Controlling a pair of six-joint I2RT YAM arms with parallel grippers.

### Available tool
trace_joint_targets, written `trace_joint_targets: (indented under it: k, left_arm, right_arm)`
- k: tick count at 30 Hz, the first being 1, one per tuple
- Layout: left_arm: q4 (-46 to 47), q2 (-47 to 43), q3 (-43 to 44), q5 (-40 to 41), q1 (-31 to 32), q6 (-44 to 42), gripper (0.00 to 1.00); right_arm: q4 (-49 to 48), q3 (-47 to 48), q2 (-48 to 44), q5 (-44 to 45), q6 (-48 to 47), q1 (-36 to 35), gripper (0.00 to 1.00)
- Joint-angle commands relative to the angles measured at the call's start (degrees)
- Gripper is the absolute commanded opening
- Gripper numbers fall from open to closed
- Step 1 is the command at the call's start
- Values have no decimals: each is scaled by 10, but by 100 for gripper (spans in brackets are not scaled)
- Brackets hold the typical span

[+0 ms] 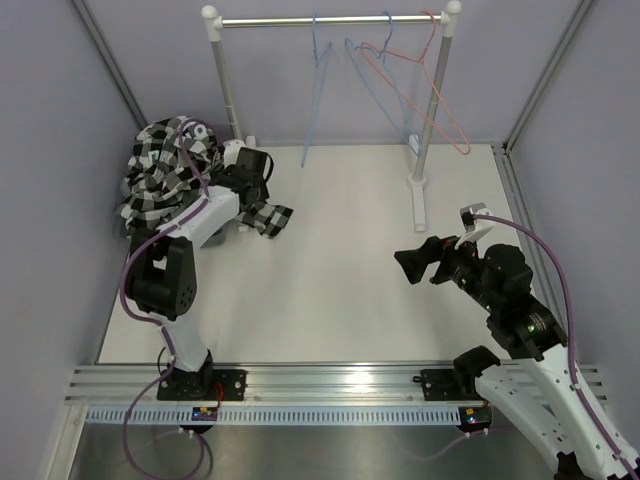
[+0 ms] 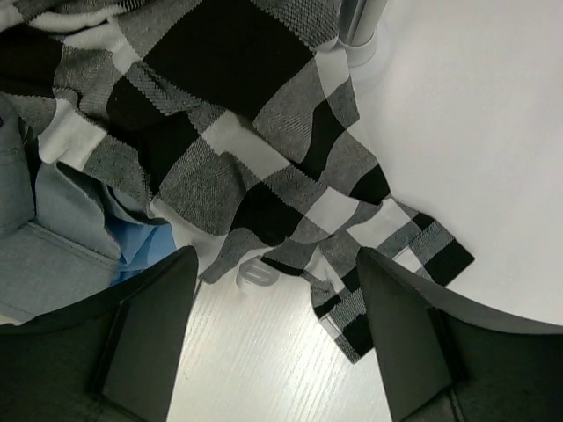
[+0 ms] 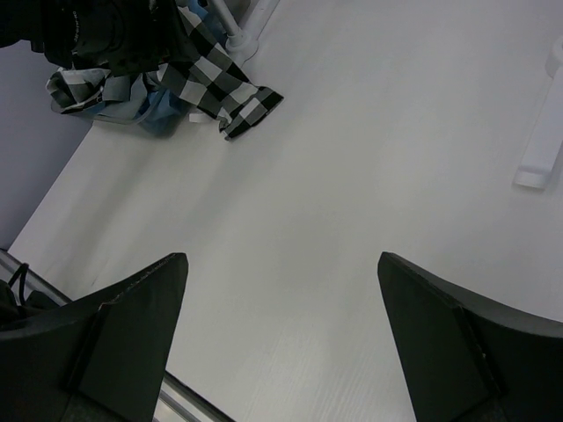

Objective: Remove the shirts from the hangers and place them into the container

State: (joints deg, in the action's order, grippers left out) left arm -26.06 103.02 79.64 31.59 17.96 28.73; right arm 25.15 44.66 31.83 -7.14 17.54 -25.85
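Note:
The black-and-white checked shirt (image 1: 165, 165) lies bunched at the far left, with one sleeve (image 1: 272, 217) trailing onto the table. In the left wrist view, grey fabric (image 2: 48, 255) and light blue fabric (image 2: 141, 242) show under the checked cloth (image 2: 237, 132). The container is hidden beneath this pile. My left gripper (image 1: 248, 190) hangs over the sleeve's edge, open (image 2: 277, 255), with part of the sleeve between its fingers. Three hangers hang bare on the rack: two light blue (image 1: 318, 90) (image 1: 385, 95) and one pink-red (image 1: 437, 95). My right gripper (image 1: 410, 265) is open (image 3: 281, 259) above the table at the right, holding nothing.
The silver rack bar (image 1: 330, 20) spans the back on two white posts, and the right post's foot (image 1: 418, 205) reaches forward onto the table. The left post's base (image 2: 361, 31) stands just beyond the pile. The white end of the left post's foot shows at the cloth's edge. Aluminium rails (image 1: 330, 385) line the near edge.

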Motion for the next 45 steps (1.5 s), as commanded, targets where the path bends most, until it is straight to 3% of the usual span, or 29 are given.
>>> trace_joint_targets:
  k: [1, 17, 24, 32, 37, 45]
  left_arm:
    - [25, 19, 39, 50, 1, -4, 75]
    - [23, 86, 88, 103, 8, -33, 55]
    - [21, 83, 88, 127, 7, -46, 36]
    - [21, 66, 80, 151, 6, -68, 1]
    - [21, 52, 76, 154, 0, -78, 0]
    - [22, -56, 108, 198, -32, -154, 0]
  right_arm:
    - [-16, -3, -2, -7, -1, 1, 99]
    - [-23, -8, 3, -14, 1, 1, 99]
    - [-27, -12, 5, -16, 1, 1, 99]
    - [-29, -12, 4, -17, 2, 1, 99]
    - [-28, -10, 2, -17, 1, 1, 99]
    - [-24, -6, 2, -14, 0, 1, 99]
